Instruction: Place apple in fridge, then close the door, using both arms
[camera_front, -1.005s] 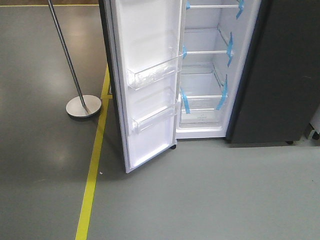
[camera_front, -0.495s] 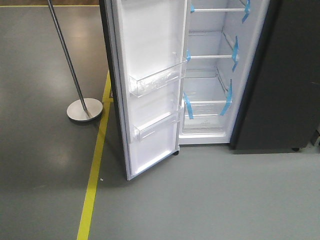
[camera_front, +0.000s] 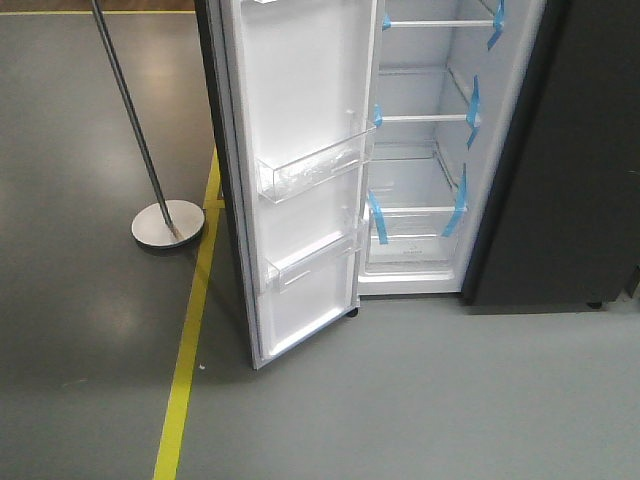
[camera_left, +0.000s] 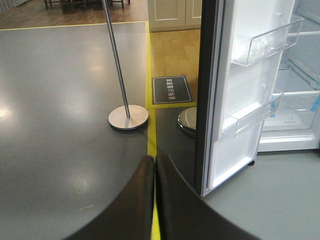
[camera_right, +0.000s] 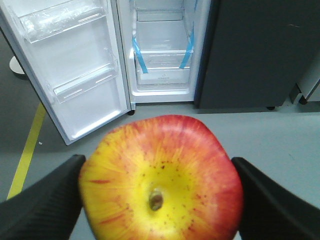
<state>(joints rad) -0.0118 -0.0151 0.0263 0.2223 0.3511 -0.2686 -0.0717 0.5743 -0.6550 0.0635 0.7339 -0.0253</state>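
My right gripper (camera_right: 159, 202) is clamped on the apple (camera_right: 160, 165), my left gripper (camera_left: 154, 195) is pressed together and empty, and ahead the fridge (camera_right: 162, 75) stands with its door (camera_right: 80, 60) open, so placing and closing both remain.

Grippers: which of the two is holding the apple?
The right gripper: it clamps the apple from both sides. The left gripper is shut on nothing.
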